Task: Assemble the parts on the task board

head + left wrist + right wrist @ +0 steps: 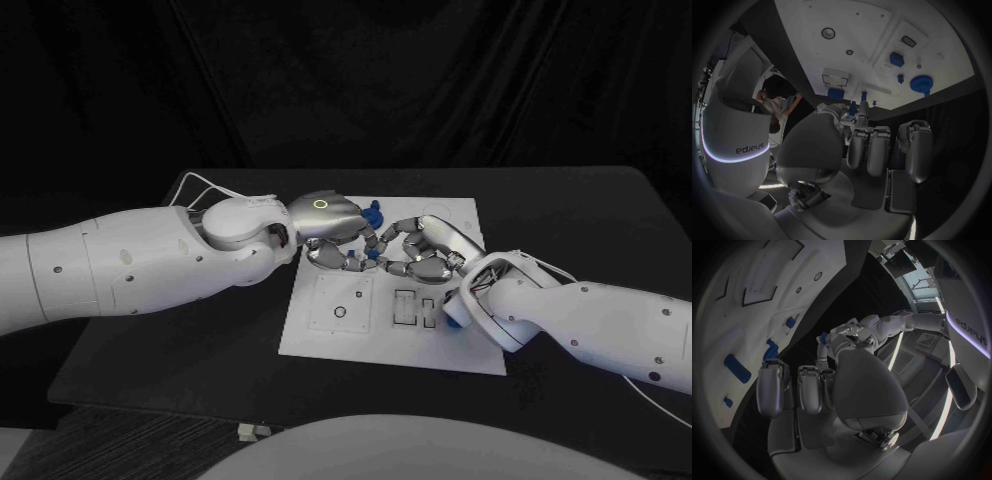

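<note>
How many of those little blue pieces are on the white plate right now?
5 show in the left wrist view: a square block, a small peg, a round piece, a block near the board's edge, and a thin peg. The hands may hide others.

A robot lab: black-draped table, white task board.

a black table stands before a dark curtain backdrop, with grey floor below.
</note>
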